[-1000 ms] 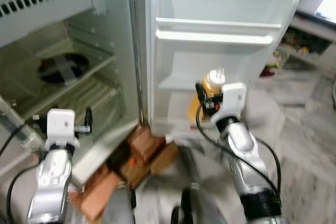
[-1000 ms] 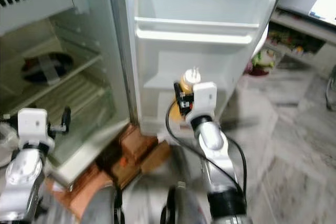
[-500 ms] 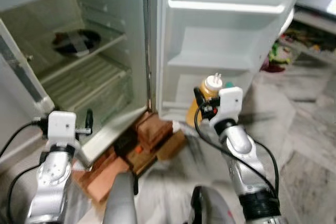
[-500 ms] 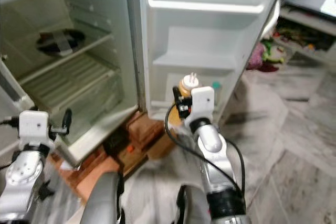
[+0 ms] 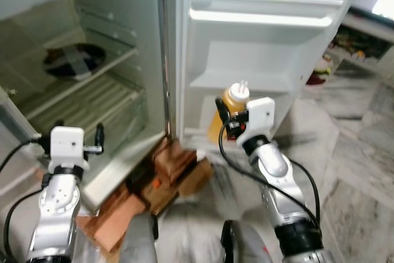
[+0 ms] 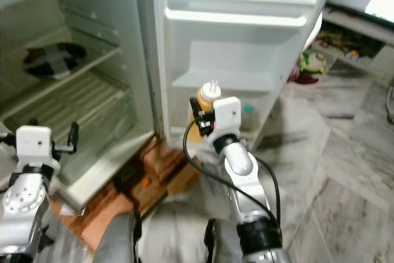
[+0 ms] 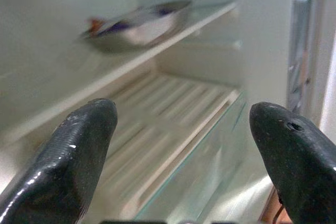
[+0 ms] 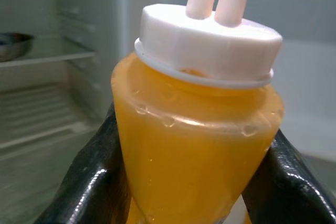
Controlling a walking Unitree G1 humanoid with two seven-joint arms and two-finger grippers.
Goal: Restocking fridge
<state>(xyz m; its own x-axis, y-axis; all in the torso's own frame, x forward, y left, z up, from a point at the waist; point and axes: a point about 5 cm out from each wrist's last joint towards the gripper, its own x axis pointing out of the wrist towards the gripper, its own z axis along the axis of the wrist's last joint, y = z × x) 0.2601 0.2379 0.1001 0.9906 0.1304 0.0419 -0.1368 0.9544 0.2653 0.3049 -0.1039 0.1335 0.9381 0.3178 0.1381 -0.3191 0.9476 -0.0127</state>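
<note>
The right pincer (image 5: 229, 122) grips a squeezable orange sauce bottle with white twin-nozzle cap (image 8: 197, 114) before the white fridge door shelves (image 5: 261, 16); soft sides could slip. The left pincer (image 7: 184, 145) hangs open.

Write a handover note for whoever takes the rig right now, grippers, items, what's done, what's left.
Right gripper: shut on the orange sauce bottle, held upright before the open fridge door's lower shelves.
Left gripper: open, empty, at the main compartment's glass shelf.
A metal bowl sits on the upper shelf.
Done: door open, bottle picked up.
Left: set the bottle in a door shelf, release.
</note>
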